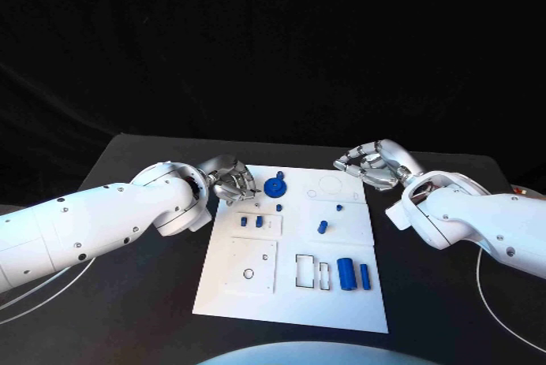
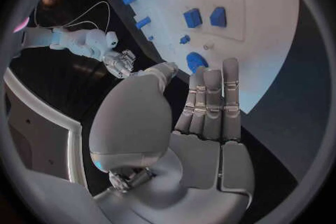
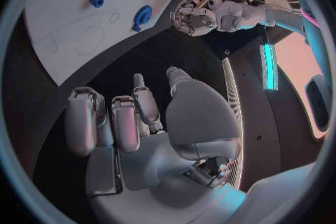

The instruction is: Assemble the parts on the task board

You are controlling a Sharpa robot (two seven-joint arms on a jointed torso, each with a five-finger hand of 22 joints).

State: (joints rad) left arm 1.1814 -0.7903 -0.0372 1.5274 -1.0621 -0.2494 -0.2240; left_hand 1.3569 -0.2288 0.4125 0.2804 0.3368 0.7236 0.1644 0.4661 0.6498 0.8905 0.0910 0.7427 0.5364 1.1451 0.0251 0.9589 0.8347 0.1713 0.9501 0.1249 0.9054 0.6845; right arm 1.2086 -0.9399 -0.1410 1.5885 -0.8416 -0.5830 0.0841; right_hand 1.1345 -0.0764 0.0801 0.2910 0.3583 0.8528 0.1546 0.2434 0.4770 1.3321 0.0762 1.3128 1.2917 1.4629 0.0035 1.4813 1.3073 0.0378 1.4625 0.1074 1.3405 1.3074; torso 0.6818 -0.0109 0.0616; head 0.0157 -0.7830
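A white task board (image 1: 290,302) lies flat in the middle of a black table (image 1: 148,302), its long side running away from the robot. Small blue parts rest on it. Near the far edge sits a round blue part (image 1: 278,187), shaped like a disc with a raised top. Just nearer than it, on the left half, two small blue blocks (image 1: 252,221) lie side by side, with a small blue peg (image 1: 278,229) just beside them. Toward the middle are a short blue cylinder (image 1: 322,227) and, farther off, a tiny blue piece (image 1: 339,208). Near the closest edge, on the right half, a thick blue cylinder (image 1: 345,273) and a slim blue bar (image 1: 365,276) lie parallel (next to two outlined rectangular slots).

The left hand (image 1: 229,180) hovers at the board's far left corner, just beside the round blue part. It holds nothing; its fingers are straight and close together, the thumb apart, as the left wrist view shows (image 2: 210,106).

The right hand (image 1: 371,164) is at the board's far right corner, above the table's edge of the board. Its fingers are curled inward around nothing, seen also in the right wrist view (image 3: 133,123).
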